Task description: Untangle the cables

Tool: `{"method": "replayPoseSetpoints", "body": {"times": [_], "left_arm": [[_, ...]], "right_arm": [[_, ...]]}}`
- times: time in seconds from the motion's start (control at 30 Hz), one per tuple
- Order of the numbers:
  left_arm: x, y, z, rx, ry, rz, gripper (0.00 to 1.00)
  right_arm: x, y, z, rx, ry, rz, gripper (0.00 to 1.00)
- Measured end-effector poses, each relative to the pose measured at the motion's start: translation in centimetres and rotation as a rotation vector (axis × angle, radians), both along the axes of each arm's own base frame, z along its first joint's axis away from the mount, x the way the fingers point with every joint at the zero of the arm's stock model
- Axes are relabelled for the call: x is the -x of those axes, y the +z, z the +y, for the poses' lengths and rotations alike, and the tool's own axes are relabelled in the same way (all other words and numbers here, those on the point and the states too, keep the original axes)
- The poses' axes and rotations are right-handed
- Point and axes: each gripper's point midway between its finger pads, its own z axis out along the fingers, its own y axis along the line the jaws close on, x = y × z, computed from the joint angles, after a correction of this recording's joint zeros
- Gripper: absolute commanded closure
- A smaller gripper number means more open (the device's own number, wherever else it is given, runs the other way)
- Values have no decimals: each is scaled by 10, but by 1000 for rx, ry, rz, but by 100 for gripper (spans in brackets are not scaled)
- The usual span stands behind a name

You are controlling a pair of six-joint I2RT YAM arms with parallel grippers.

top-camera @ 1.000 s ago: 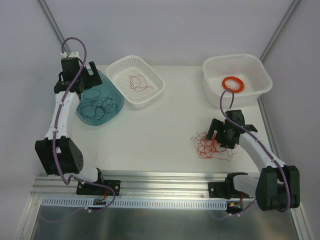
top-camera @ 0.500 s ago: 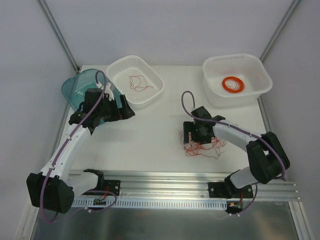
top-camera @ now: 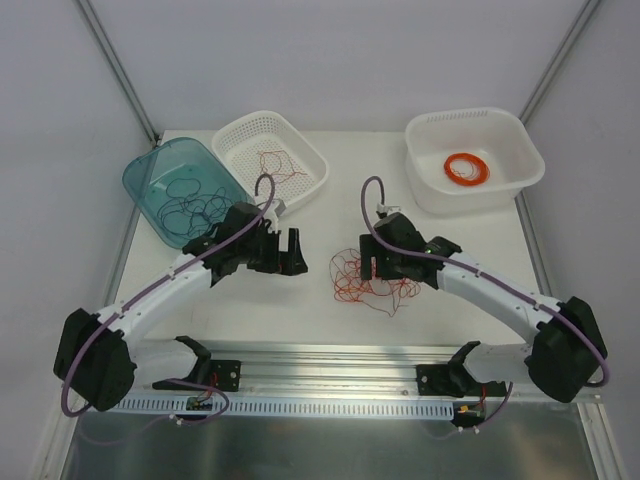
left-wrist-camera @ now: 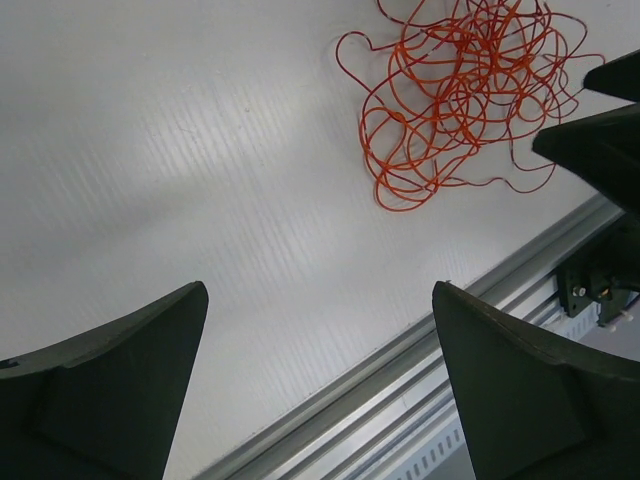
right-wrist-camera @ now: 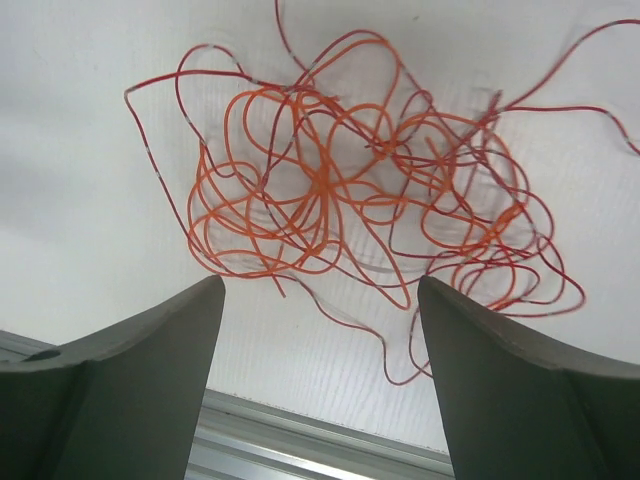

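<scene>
Orange loops are lacing through darker red strands in the tangle of cables (top-camera: 367, 279), glowing against the white table (top-camera: 330, 215). At ten o'clock a translucent teal bin (top-camera: 150, 165) is showing dark navy wires (top-camera: 195, 205). At eleven, a white perforated basket (top-camera: 232, 130) is showing red wires (top-camera: 272, 165). At two, a bright orange coil (top-camera: 467, 168) is blazing inside the white tub (top-camera: 510, 130).

Left wrist: cables (left-wrist-camera: 455, 95) cropped at top; overhead, right hand (top-camera: 372, 268) overlaps them.
</scene>
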Motion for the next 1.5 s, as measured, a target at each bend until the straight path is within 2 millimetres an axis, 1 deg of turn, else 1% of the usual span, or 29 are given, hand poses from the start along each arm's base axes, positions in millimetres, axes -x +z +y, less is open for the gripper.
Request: {"method": "replayPoseSetpoints", "body": {"times": [0.1,0.17,0.27,0.37,0.47,0.5,0.6,0.63,0.7,0.73,0.8,0.83,0.87,0.93,0.97,1.07,1.17,1.2,1.27,1.3,1.37,1.4,1.43,1.5], "left_arm": [[-6,-11,-15,-36,-52,-4,5],[-9,-18,-29,-67,-117,-20,6],[-14,-21,-54,-93,-217,-57,9],[-21,-20,-79,-112,-309,-110,12],[-33,-22,-99,-138,-367,-162,16],[-38,-25,-103,-148,-381,-176,19],[-51,-35,-112,-180,-415,-197,23],[-54,-40,-114,-190,-427,-200,28],[-59,-46,-117,-206,-448,-208,35],[-61,-49,-118,-215,-460,-212,43],[-65,-55,-121,-230,-480,-219,52],[-67,-58,-121,-236,-488,-223,59],[-68,-61,-122,-241,-496,-226,72],[-68,-64,-121,-250,-506,-228,88],[-68,-64,-121,-252,-510,-230,100],[-69,-60,-121,-250,-514,-247,100],[-65,-45,-116,-241,-504,-276,100],[-64,-37,-113,-238,-495,-294,100],[-59,-12,-106,-218,-478,-343,100],[-57,4,-103,-202,-468,-375,100],[-56,41,-94,-164,-433,-447,100],[-56,60,-89,-143,-412,-486,100],[-56,75,-83,-128,-392,-518,100],[-60,108,-62,-108,-321,-581,100]], "right_arm": [[-3,15,-13,-18,-68,-49,18],[-5,17,-24,-22,-124,-59,18],[-6,12,-39,-24,-196,-46,18],[-2,3,-51,-30,-249,-24,18],[1,-1,-53,-46,-267,-8,18],[0,-1,-52,-55,-270,-7,18],[-2,0,-48,-81,-281,-4,18],[-3,0,-46,-89,-284,-2,18],[-5,-2,-43,-102,-295,3,18],[-7,-3,-42,-107,-302,7,18],[-9,-8,-40,-110,-318,17,17],[-11,-11,-38,-110,-326,24,18],[-12,-15,-37,-110,-333,32,18],[-14,-23,-34,-105,-346,52,18],[-16,-28,-33,-103,-352,61,18],[-19,-43,-29,-90,-368,92,18],[-19,-60,-27,-69,-383,126,22],[-19,-64,-27,-63,-387,135,26],[-19,-70,-28,-50,-396,146,32],[-20,-72,-29,-43,-403,146,38],[-21,-72,-32,-35,-414,137,45],[-21,-72,-33,-30,-420,133,51],[-22,-73,-36,-23,-426,129,54],[-21,-75,-41,-13,-442,126,61]]}}
